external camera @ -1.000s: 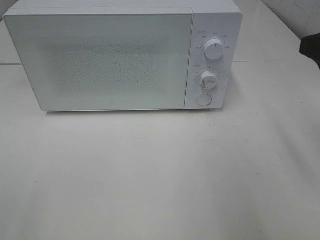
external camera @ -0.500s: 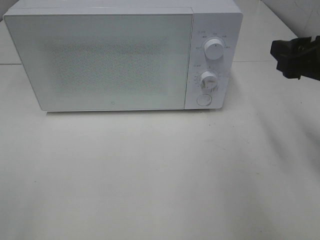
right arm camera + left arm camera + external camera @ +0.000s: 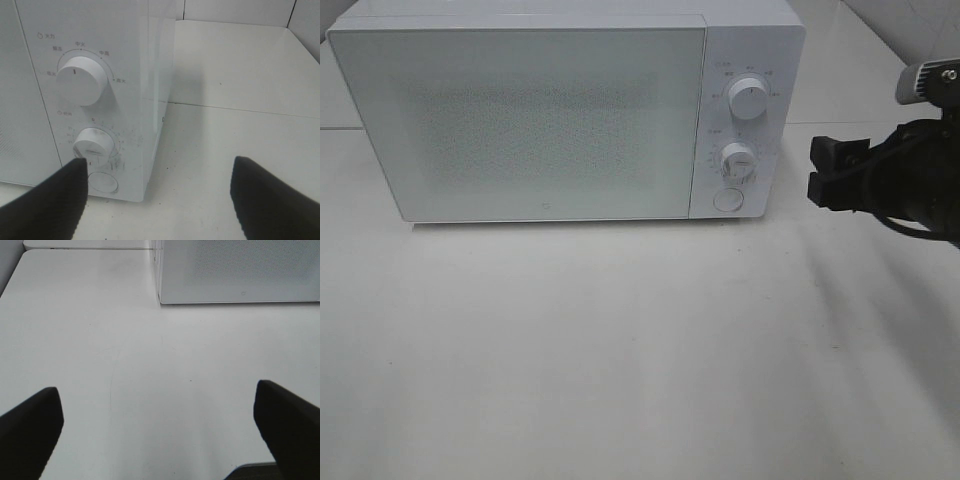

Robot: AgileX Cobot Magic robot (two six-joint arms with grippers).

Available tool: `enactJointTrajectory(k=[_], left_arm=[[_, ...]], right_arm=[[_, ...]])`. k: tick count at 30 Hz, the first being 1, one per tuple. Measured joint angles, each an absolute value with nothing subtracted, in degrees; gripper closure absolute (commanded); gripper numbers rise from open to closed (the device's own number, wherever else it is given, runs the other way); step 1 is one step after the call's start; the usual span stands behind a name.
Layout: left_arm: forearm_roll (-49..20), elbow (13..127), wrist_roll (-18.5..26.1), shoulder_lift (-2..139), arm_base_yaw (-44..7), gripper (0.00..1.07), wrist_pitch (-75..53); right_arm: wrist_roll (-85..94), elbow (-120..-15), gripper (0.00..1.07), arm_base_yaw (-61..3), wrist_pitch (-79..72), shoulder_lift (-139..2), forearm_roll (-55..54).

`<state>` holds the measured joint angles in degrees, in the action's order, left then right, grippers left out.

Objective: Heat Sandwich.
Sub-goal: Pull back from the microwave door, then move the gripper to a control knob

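The table (image 3: pixel 620 350) bears a microwave (image 3: pixel 540 120) with its door (image 3: pixel 520 60) shut; the sandwich shows in no view. The right gripper (image 3: pixel 820 170) hovers, jaws spread, just beside the microwave, level with its lower knob (image 3: pixel 738 160). The left gripper (image 3: pixel 160 435), jaws spread, hangs over the table.

Only writing I can make out is on the microwave (image 3: pixel 125 60) panel, all Chinese: "火力" above the upper knob (image 3: pixel 81 80), "中火" at its top, "中高" next to that. There's a "0" over the lower knob (image 3: pixel 94 146); the rest is too blurry.
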<state>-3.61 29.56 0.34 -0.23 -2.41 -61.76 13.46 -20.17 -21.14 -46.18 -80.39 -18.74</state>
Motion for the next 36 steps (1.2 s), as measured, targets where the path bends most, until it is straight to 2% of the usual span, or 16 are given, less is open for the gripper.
enactJointTrajectory(k=[19, 25, 36], left_arm=[[-3.6, 29.6, 0.3, -0.2, -2.4, 0.08, -61.8], [-3.6, 29.6, 0.3, -0.2, -2.4, 0.08, -61.8], [-3.6, 29.6, 0.3, -0.2, -2.4, 0.08, -61.8]], right_arm=[[16.3, -20.2, 0.31, -39.1, -67.4, -93.7, -38.7], [16.3, -20.2, 0.31, -44.5, -68.7, -96.9, -43.7], [16.4, -21.4, 0.31, -50.8, -69.5, -99.0, -52.4]])
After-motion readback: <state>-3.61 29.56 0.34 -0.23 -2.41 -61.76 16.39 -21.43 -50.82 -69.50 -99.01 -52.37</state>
